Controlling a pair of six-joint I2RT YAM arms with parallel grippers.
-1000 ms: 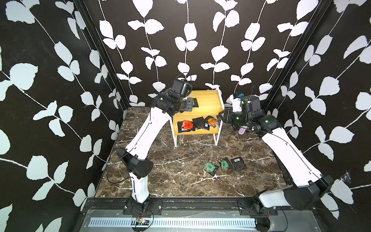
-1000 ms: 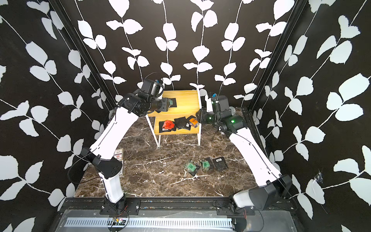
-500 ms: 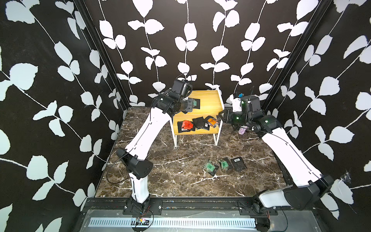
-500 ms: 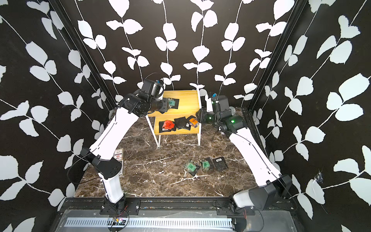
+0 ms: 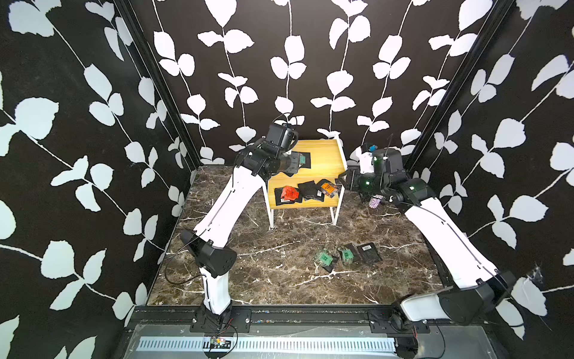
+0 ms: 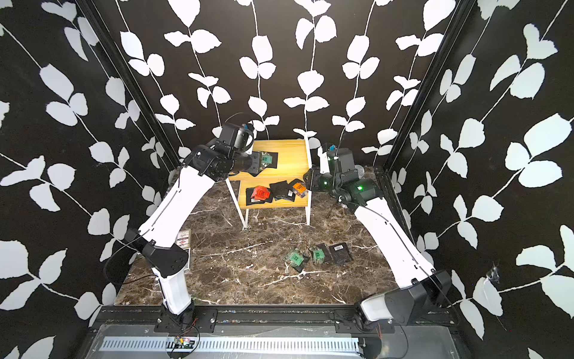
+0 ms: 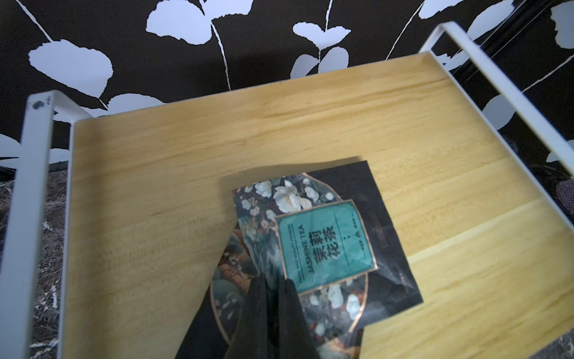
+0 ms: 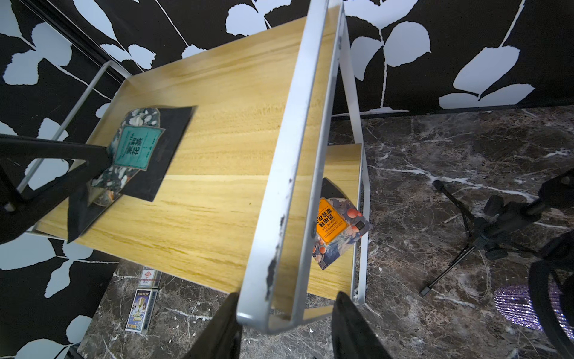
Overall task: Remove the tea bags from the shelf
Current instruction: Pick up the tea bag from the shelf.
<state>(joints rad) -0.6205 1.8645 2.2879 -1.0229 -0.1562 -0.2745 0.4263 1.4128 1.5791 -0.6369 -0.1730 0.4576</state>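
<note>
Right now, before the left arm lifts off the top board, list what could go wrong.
1. The left claw pinches the green tea bag only near one edge; it may slip out.
2. A black sachet lies under it and could drag along or drop.
3. The right claw straddles the shelf rail; a sideways move might jolt it and spill the orange tea bag at the lower board's edge.

green-label tea bag (image 7: 326, 245) pinched in left tool (image 7: 273, 281), over yellow board of shelf (image 7: 217, 130)
</note>
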